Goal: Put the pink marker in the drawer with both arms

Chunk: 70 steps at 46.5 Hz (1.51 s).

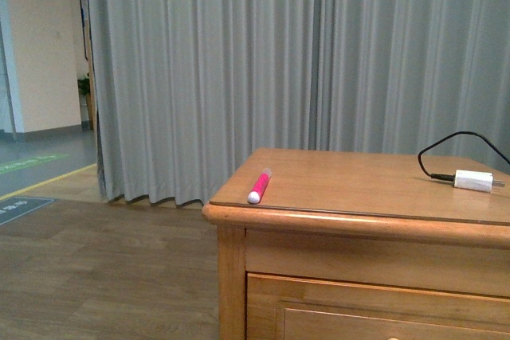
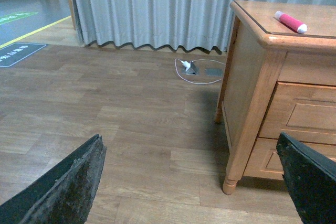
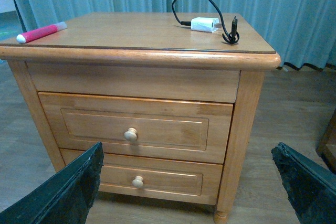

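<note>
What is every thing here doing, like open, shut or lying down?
Pink marker: lying flat on the cabinet top, unheld.
Top drawer: shut.
Bottom drawer: shut.
White plug block: lying on the cabinet top, black cable attached.
Left gripper: open, empty.
Right gripper: open, empty.
</note>
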Motion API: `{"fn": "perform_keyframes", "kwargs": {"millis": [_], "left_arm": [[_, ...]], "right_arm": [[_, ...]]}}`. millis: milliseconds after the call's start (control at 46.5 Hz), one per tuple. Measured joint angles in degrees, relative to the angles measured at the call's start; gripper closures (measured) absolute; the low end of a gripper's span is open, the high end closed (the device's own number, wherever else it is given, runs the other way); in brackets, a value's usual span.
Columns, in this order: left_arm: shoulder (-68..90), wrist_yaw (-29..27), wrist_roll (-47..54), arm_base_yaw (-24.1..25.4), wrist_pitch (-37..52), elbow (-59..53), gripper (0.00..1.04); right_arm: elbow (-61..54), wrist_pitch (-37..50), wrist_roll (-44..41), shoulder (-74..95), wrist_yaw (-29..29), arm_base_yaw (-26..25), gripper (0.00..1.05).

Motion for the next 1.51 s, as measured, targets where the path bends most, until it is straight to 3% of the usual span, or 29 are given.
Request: {"fn": "perform_keyframes", "kwargs": {"millis": [753, 839, 904, 1227, 1506], "left_arm": [[0.0, 0.0, 0.0, 0.0, 0.0, 0.0, 0.06], [0.0, 0.0, 0.0, 0.0, 0.0, 0.0, 0.06], [0.0, 0.0, 0.0, 0.0, 0.0, 0.0, 0.06], [0.0, 0.0, 0.0, 0.0, 0.0, 0.0, 0.06], [0.0, 0.0, 0.0, 0.0, 0.0, 0.0, 0.06]], "right_arm": [[0.1, -0.3, 0.0, 0.2, 0.2, 0.0, 0.08], [5.0, -11.6, 1.7, 6.9, 1.6, -0.4, 0.08], [7.6, -14.5, 2.8, 13.2, 0.7, -1.5, 0.08], [17.0, 7.4, 3.9, 44.6, 2.0, 0.8, 0.08], [26.8, 20.4, 5.9, 74.2, 8.9, 10.6, 0.08]]}}
